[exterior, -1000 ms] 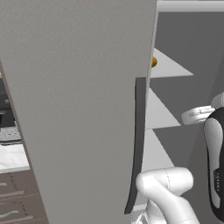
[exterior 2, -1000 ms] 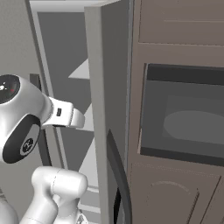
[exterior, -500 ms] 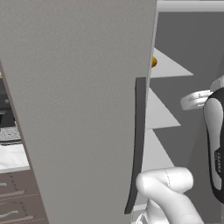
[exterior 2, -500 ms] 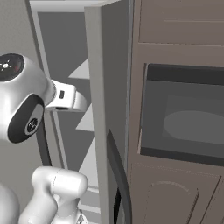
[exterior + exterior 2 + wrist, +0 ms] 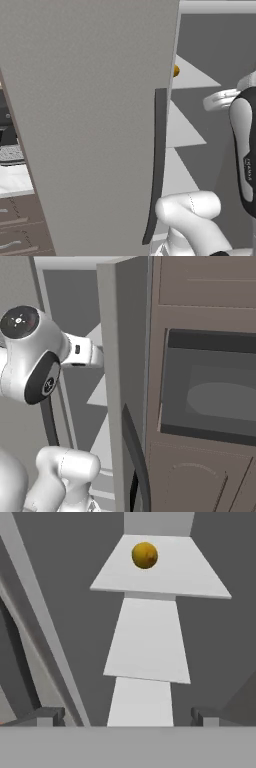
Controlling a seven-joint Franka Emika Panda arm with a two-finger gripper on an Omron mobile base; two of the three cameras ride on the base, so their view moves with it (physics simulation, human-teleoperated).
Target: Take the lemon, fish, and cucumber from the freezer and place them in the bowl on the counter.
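Your gripper [image 5: 127, 719] is standing with its jaws spread wide and nothing between them, facing into the open freezer [image 5: 100, 125]. Ahead of the fingertips [image 5: 42, 716], pale shelves [image 5: 145, 642] are stepping away in a stack. Well beyond the hand, the lemon [image 5: 145, 555] is sitting about midway back on the top shelf, a little left of centre. Judgement: it is looking light, firm and round, so prone to rolling; you are best closing across its widest middle.
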